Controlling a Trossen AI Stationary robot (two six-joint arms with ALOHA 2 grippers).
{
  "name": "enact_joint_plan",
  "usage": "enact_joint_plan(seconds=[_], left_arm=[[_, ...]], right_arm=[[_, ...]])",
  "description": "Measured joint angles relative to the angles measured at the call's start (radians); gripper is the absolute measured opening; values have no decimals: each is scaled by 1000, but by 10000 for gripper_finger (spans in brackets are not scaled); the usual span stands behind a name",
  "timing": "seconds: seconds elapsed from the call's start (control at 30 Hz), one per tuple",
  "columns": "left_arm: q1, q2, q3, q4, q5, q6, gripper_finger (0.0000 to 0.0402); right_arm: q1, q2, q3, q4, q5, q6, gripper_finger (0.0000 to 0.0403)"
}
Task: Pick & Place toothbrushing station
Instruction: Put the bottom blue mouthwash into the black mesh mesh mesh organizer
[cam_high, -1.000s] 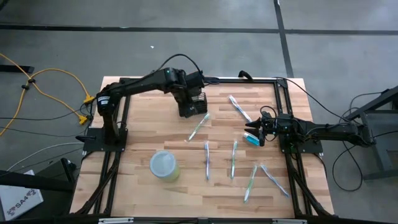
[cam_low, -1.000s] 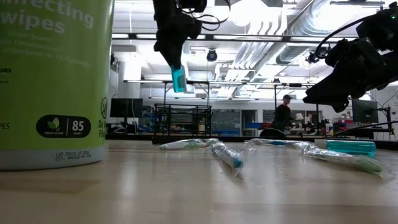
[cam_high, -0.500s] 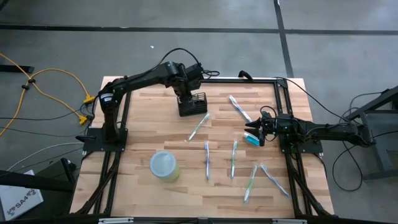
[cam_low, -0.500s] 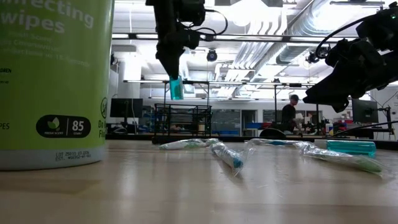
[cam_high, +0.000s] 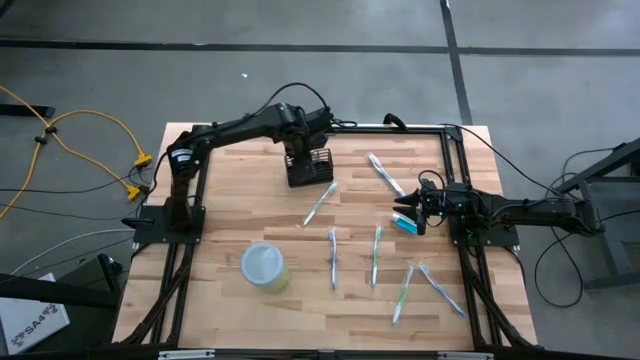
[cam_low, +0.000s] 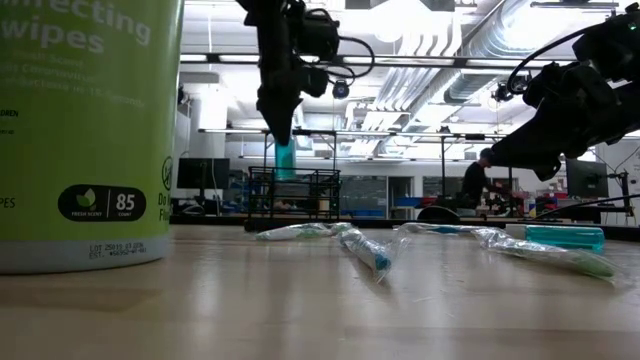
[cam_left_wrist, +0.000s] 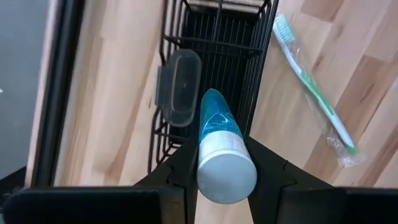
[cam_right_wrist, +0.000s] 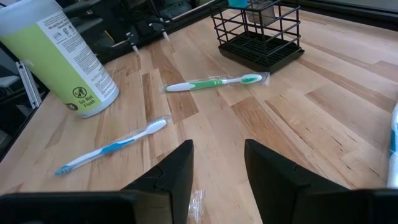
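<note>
I am holding a teal toothpaste tube (cam_left_wrist: 219, 140) clamped upright in my left gripper (cam_left_wrist: 217, 163) over the wire holder (cam_high: 309, 168) at the table's twelve o'clock, my right gripper (cam_right_wrist: 216, 163) waiting open at three o'clock, and if the tube is drifting off-centre it is risking catching the rim and tipping the holder.

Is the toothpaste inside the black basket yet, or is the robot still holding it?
Held, and only partly in. The left gripper grips the toothpaste tube upright, its lower end dipping into the black wire holder.

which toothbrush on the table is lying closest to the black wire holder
The green-handled toothbrush, lying right beside the wire holder on its nearer side; the other toothbrushes lie farther off across the table.
</note>
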Motion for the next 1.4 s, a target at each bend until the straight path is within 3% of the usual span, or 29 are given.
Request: enact_joint_plan(seconds=[1.4], left_arm=[[8, 154, -2, 43, 69, -4, 93]], right_arm=[[0, 0, 0, 1, 0, 0, 135]])
